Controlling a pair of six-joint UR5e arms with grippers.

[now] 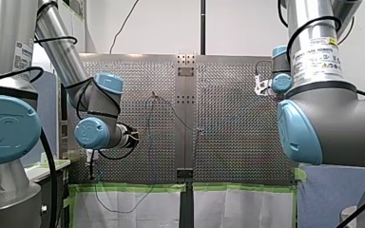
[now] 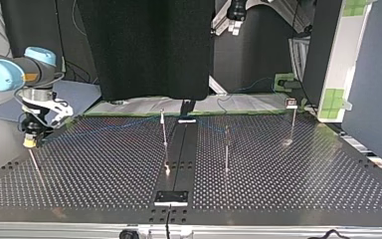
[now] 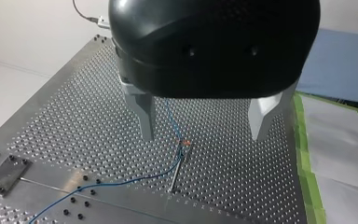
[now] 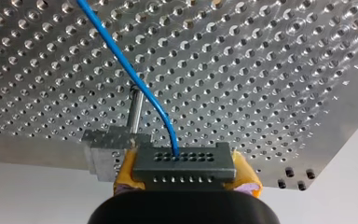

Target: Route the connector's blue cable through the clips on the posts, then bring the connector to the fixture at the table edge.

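The connector [image 4: 184, 163] is clamped between the yellow pads of my right gripper [image 2: 30, 142], at the left of the top view, over the table [image 2: 104, 164]. The cable [image 4: 121, 60] is led out of it. My left gripper [image 3: 204, 134] is held open over a post [image 3: 179, 163], whose top is touched by the cable.

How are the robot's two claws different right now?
My left gripper is open and holds nothing; my right gripper is shut on the grey connector with the blue cable. The left gripper's fingers look pale grey; the right gripper's pads are yellow. Both have two fingers and hang over the perforated table.
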